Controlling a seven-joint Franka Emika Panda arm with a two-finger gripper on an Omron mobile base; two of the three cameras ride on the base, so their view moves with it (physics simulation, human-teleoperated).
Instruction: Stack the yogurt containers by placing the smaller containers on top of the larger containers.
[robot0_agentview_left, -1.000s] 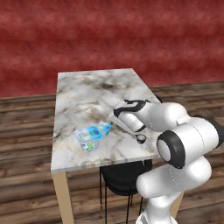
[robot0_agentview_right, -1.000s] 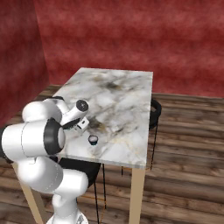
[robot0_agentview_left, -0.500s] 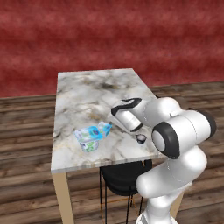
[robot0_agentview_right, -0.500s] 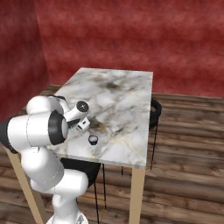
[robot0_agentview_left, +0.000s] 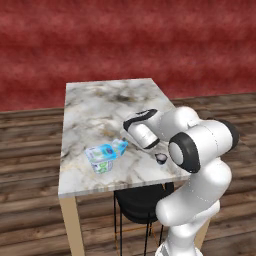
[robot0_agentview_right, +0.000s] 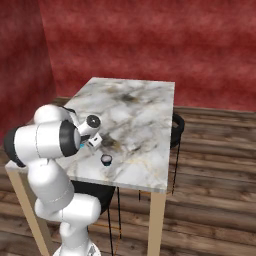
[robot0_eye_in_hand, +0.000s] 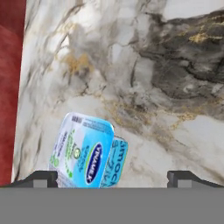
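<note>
The larger container, a squarish tub (robot0_agentview_left: 101, 156) (robot0_eye_in_hand: 81, 153) with a bright blue top and green-marked white sides, lies on the marble table (robot0_agentview_left: 95, 107). A small light-blue tub (robot0_agentview_left: 120, 145) (robot0_eye_in_hand: 117, 161) touches its right side. The tiny dark cup (robot0_agentview_left: 161, 159) (robot0_agentview_right: 106, 159) with a whitish rim stands apart, near the table's front edge. My gripper (robot0_eye_in_hand: 113, 178) (robot0_agentview_left: 131, 131) hangs open just above and to the right of the two tubs. Its fingertips (robot0_eye_in_hand: 41, 177) stand wide on either side of them and hold nothing. In the right base view my arm hides most of the tubs.
A black stool (robot0_agentview_left: 142, 202) (robot0_agentview_right: 176, 127) stands under the table's near side. The table's front edge (robot0_agentview_left: 120, 185) runs close to the tubs and the cup. A red wall (robot0_agentview_left: 125, 40) rises behind, and wood flooring surrounds the table.
My hand has shifted slightly left, towards the two tubs, and the elbow has swung round. The tubs and the cup have not moved. The jaws stay open.
</note>
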